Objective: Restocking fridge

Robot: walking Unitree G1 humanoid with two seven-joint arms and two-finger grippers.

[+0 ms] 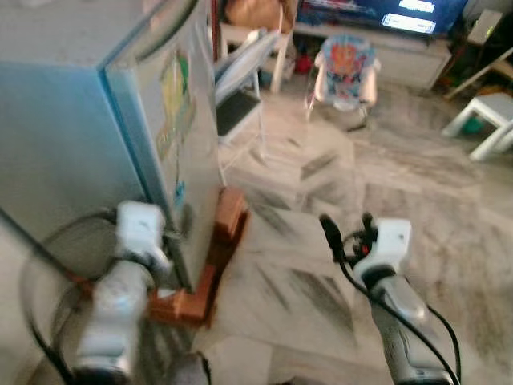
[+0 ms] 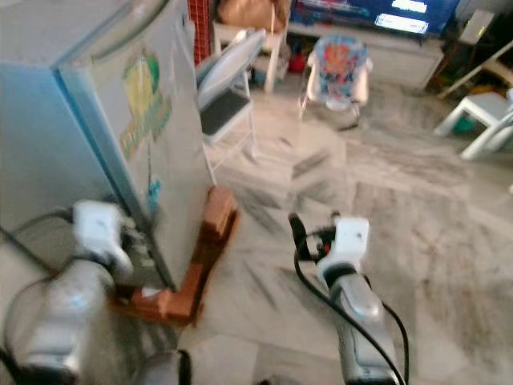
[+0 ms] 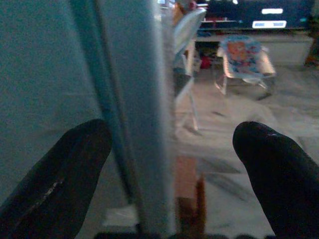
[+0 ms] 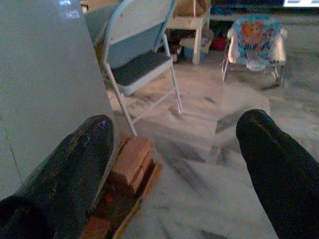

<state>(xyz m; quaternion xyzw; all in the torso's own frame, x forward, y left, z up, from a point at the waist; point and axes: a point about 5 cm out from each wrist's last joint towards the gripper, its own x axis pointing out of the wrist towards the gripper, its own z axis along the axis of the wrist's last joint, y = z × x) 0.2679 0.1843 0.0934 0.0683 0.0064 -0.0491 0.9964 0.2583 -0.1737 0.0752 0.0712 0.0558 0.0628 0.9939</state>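
Here, the left gripper [image 3: 169,164] is sitting with fingers wide, straddling the upright corner edge of the fridge [image 1: 88,120], nearest arm to it. The right gripper [image 1: 346,233], also spread wide and empty, is hovering over the floor, well apart to the fridge's right.

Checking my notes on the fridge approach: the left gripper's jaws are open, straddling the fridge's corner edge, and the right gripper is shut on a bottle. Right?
Not quite. The right gripper holds nothing: the right wrist view shows its jaws open over bare marble floor. The left gripper does straddle the fridge corner edge, jaws open.

Dim indoor light, head views motion-blurred, wrist views darker, soft, bluish
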